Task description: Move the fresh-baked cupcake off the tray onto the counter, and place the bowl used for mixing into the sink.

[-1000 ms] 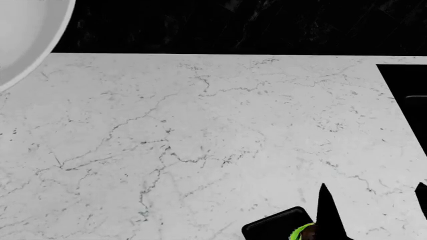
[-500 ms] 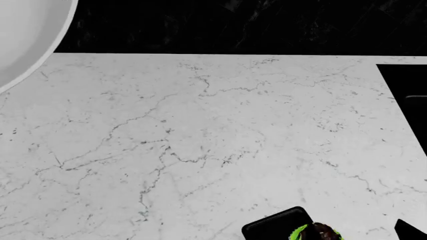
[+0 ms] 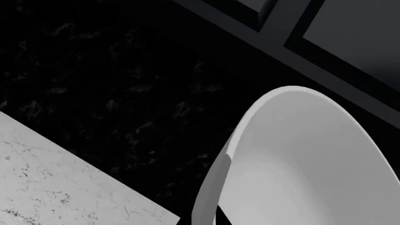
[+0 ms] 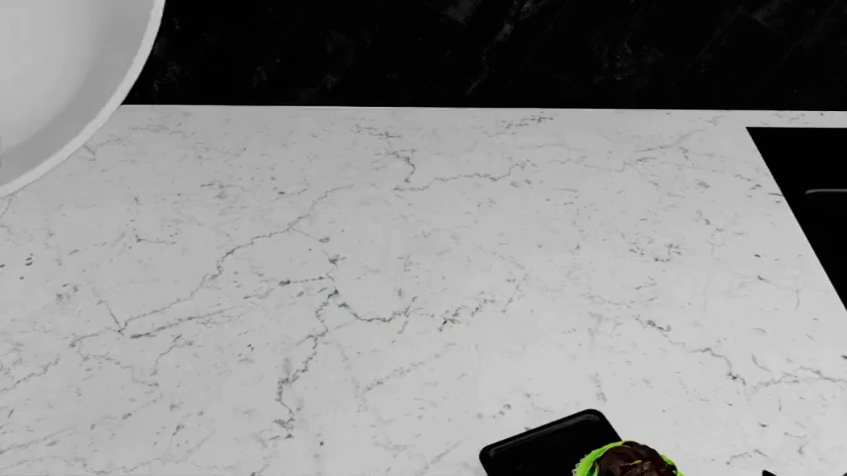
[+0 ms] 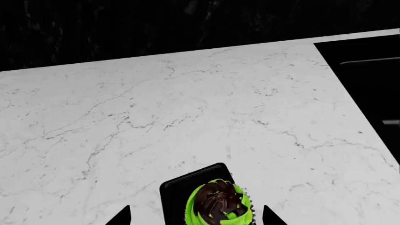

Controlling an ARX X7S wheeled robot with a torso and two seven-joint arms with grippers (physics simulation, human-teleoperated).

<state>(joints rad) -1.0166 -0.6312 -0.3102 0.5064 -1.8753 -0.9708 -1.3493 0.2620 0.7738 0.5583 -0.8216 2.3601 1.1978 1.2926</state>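
Bowl (image 4: pixel 54 79) fills the far-left corner, overhanging the counter (image 4: pixel 397 248) edge; whether the left gripper clamps it is unclear. Bare marble spreads rightward to the sink (image 4: pixel 810 188). Nearest, the cupcake (image 5: pixel 218 204) sits on the tray (image 5: pixel 178 190), between the right gripper's (image 5: pixel 195 218) parted fingertips.

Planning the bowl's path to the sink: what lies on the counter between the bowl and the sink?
Only bare counter lies between the bowl and the sink in the head view; the tray with the cupcake sits nearer the robot, off that line.

Right end effector (image 5: pixel 195 216) spread wide (only fingertips (image 5: pixel 120 216) visible)
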